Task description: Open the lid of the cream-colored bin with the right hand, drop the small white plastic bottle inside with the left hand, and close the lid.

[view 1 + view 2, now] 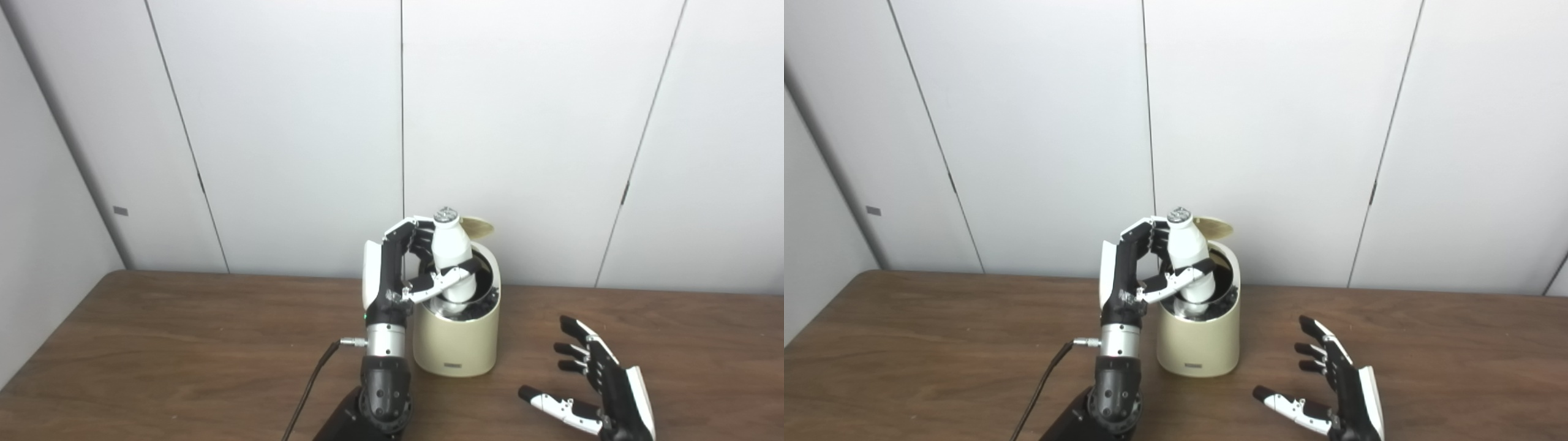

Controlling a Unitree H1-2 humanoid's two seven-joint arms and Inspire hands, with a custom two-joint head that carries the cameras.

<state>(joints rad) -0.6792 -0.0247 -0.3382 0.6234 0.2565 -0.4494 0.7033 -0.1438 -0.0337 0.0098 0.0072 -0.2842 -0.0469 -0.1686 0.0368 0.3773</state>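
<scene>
The cream-colored bin point(456, 340) stands on the table near the back wall, its round lid point(478, 227) tipped up at the rear. My left hand point(404, 269) is shut on the small white plastic bottle point(452, 251), which stands upright in the bin's open mouth, its base below the rim. A silvery cap tops the bottle. My right hand point(591, 383) rests low to the right of the bin, open, fingers spread, holding nothing.
The brown wooden table point(153, 355) runs left and right of the bin. A black cable point(312, 386) trails from my left wrist toward the front edge. White wall panels close off the back.
</scene>
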